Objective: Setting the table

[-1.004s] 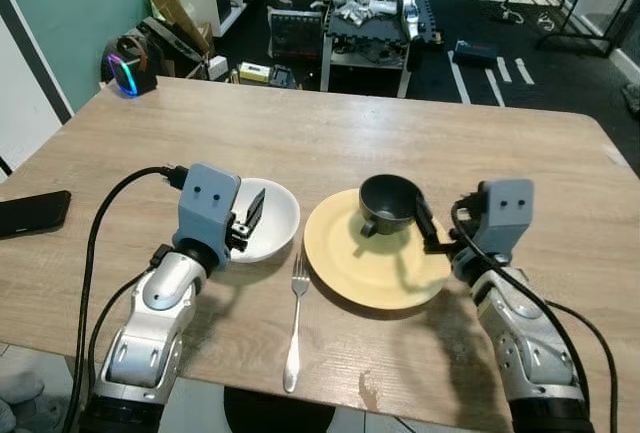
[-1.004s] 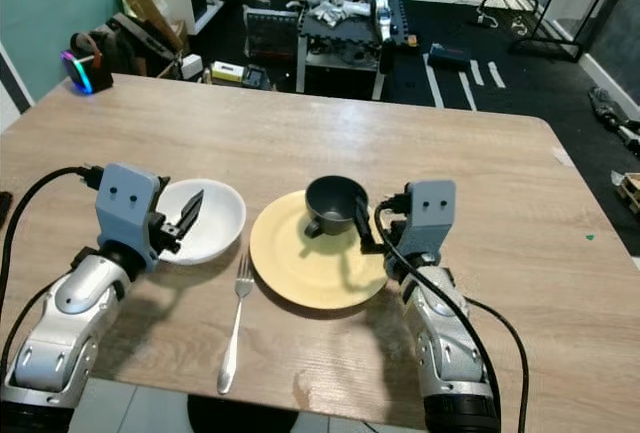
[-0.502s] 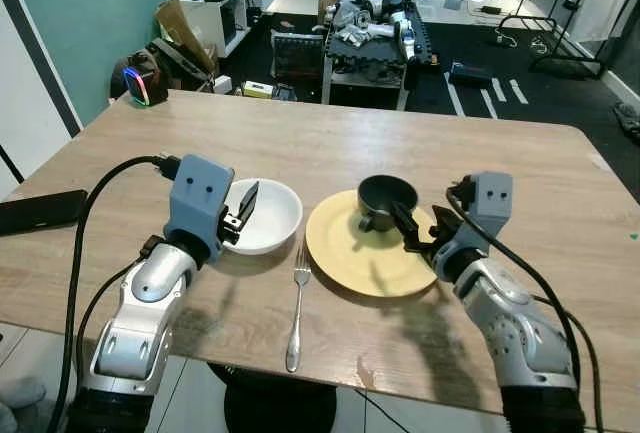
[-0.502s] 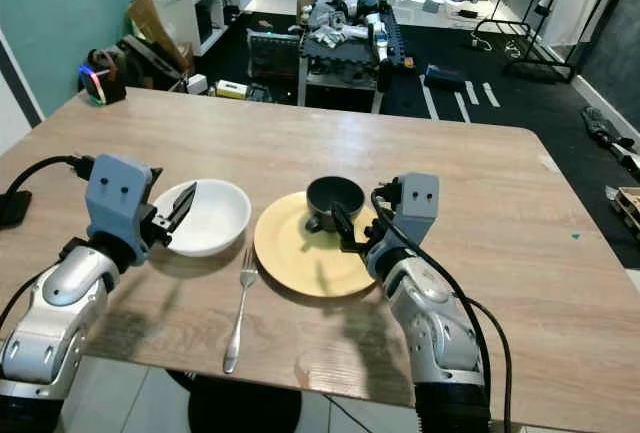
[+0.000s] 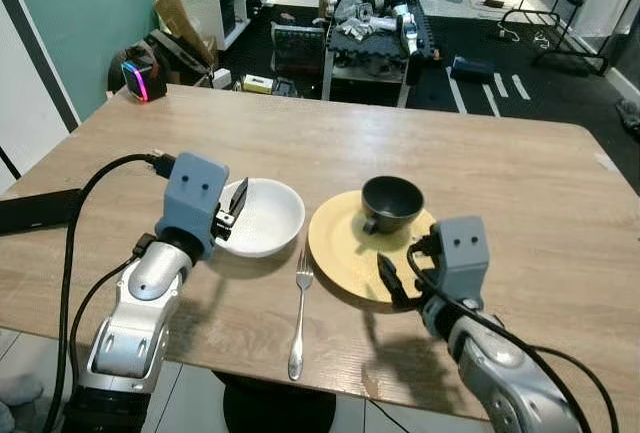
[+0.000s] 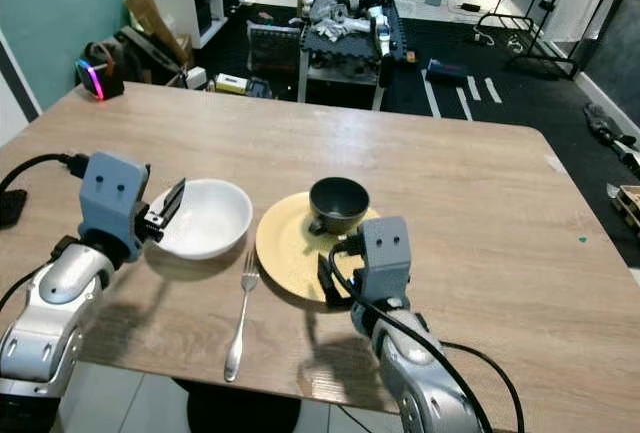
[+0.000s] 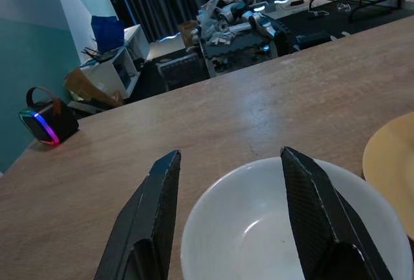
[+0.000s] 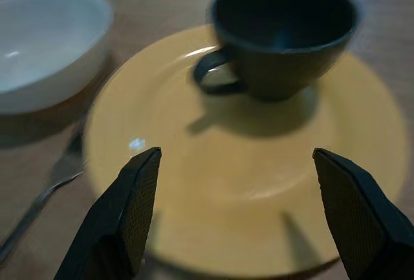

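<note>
Black cup (image 5: pixel 391 202) seated on yellow plate (image 5: pixel 345 258); right gripper (image 5: pixel 392 281) empty, spread. Left gripper (image 7: pixel 229 218) spread, held still above white bowl's left rim.

Even overhead light falls on the pale wooden table (image 5: pixel 500 168), and we see soft shadows pooling under both silver arms and beside the dark cup (image 5: pixel 391 202) on the round yellow plate (image 5: pixel 340 253). Our head views stay sharp. The right wrist view is blurred, with a small glare spot on the plate. The background room lies dimmer.
</note>
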You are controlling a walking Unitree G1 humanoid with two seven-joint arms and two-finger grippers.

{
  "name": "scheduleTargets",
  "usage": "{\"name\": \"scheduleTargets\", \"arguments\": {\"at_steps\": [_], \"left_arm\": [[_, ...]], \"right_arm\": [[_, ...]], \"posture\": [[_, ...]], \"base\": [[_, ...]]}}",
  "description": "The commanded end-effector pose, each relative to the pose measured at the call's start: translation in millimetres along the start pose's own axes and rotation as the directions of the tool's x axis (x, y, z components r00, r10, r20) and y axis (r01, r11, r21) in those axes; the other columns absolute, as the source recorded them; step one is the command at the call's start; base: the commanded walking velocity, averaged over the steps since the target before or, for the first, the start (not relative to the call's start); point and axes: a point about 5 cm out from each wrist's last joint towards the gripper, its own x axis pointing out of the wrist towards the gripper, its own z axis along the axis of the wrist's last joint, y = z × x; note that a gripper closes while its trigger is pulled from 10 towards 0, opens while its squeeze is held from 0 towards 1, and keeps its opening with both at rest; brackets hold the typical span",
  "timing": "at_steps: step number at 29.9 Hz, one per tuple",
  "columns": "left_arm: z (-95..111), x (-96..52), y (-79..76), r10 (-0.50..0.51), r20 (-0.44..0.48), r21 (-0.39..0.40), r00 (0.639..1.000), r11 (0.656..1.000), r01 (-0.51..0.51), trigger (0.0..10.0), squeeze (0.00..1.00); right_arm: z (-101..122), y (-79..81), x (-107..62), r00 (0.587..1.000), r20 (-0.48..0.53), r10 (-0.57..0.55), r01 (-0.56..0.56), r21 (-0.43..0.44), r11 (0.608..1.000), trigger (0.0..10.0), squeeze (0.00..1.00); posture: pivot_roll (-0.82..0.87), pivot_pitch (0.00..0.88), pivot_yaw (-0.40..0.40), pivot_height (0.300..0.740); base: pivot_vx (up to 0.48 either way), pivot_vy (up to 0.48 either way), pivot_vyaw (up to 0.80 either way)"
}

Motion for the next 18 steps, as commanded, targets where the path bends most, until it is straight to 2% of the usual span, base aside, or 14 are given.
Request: {"name": "scheduleTargets", "arguments": {"at_steps": [1,5,7,10,12,15,18], "left_arm": [[-3,2.8,0.0,0.004,-0.011,0.0,1.0,1.0,-0.004,10.0,0.0],[-3,6.5,-2.8,0.005,-0.01,0.0,1.0,1.0,-0.005,10.0,0.0],[-3,8.1,-3.4,0.009,-0.011,0.001,1.0,1.0,-0.009,10.0,0.0],[-3,9.5,-4.0,0.011,-0.012,0.004,1.0,1.0,-0.011,10.0,0.0],[-3,9.5,-4.0,0.011,-0.012,0.004,1.0,1.0,-0.011,10.0,0.0],[-3,11.2,-4.0,0.013,-0.013,0.009,1.0,1.0,-0.013,10.0,0.0],[0,16.5,-2.3,0.021,-0.009,0.015,1.0,1.0,-0.021,10.0,0.0]], "right_arm": [[-5,4.0,-0.9,1.0,-0.022,-0.001,0.001,-0.006,1.0,10.0,0.0],[-11,18.2,11.0,0.999,-0.043,-0.031,0.034,0.072,0.997,10.0,0.0],[-11,27.1,16.3,0.999,-0.042,-0.031,0.035,0.082,0.996,10.0,0.0],[-10,32.2,23.5,0.998,-0.04,-0.052,0.055,0.083,0.995,10.0,0.0],[-10,32.2,23.5,0.998,-0.04,-0.052,0.055,0.083,0.995,10.0,0.0],[-10,30.6,32.6,0.995,-0.038,-0.094,0.097,0.08,0.992,10.0,0.0],[-3,21.0,47.1,0.987,-0.024,-0.162,0.163,0.078,0.984,10.0,0.0]], "posture": [[-0.04,0.0,0.047,0.74],[-0.04,0.0,0.045,0.74],[-0.03,0.0,0.046,0.74],[-0.03,0.0,0.048,0.74],[-0.03,0.0,0.048,0.74],[-0.02,0.0,0.05,0.74],[-0.01,0.0,0.049,0.74]], "base": [[0.0,0.0,0.0],[0.0,0.0,0.0],[0.0,0.0,0.0],[0.0,0.0,0.0],[0.0,0.0,0.0],[0.0,0.0,0.0],[0.0,0.0,0.0]]}}
